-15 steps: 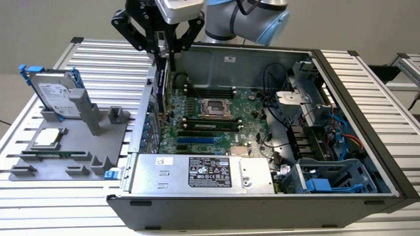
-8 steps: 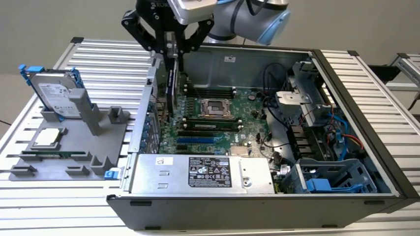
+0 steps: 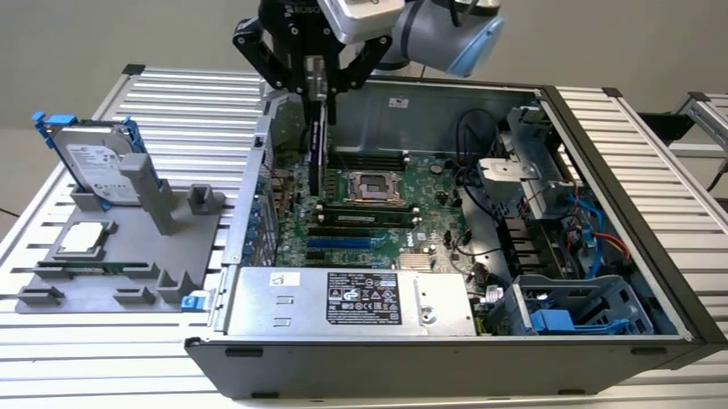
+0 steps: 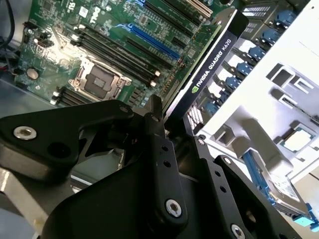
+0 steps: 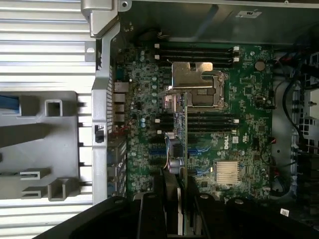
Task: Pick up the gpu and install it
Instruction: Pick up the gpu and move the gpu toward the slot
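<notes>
The gpu (image 3: 316, 153) hangs edge-down from my gripper (image 3: 319, 95), which is shut on its upper edge. It hovers inside the open computer case (image 3: 615, 213), over the motherboard (image 3: 387, 200), near the rear wall on the exterior view's left. In the second wrist view the gpu's black cooler face (image 4: 212, 69) runs away from the gripper (image 4: 175, 130) toward the blue slots (image 4: 149, 42). In the first wrist view the gpu (image 5: 182, 144) shows edge-on above the green board (image 5: 239, 99), held by the gripper (image 5: 178, 206). Whether its lower edge touches a slot is hidden.
A grey fixture (image 3: 136, 247) on the slatted table holds a silver hard drive in a blue frame (image 3: 97, 158) and a processor chip (image 3: 85, 239). The power supply (image 3: 341, 298), a drive cage with blue clips (image 3: 563, 319) and cables (image 3: 592, 221) crowd the case.
</notes>
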You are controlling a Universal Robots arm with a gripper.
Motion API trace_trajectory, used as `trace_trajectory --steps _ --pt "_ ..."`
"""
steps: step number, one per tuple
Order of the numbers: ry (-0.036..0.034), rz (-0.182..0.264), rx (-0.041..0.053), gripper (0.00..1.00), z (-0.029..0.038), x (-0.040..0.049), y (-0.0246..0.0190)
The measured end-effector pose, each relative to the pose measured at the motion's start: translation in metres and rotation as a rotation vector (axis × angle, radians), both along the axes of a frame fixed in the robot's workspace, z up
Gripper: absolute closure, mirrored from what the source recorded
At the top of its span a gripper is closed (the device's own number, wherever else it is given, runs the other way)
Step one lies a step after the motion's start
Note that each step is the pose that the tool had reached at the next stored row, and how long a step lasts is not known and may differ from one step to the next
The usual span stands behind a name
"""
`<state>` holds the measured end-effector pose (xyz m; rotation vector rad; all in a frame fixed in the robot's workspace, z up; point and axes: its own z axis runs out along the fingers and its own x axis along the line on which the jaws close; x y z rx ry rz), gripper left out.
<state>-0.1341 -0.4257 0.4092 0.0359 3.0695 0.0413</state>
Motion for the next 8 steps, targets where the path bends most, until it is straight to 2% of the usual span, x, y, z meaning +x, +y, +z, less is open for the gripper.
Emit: trace_trajectory --steps 8 --pt "0.0000 0.000 0.0000 1.00 0.0000 0.0167 0.0000"
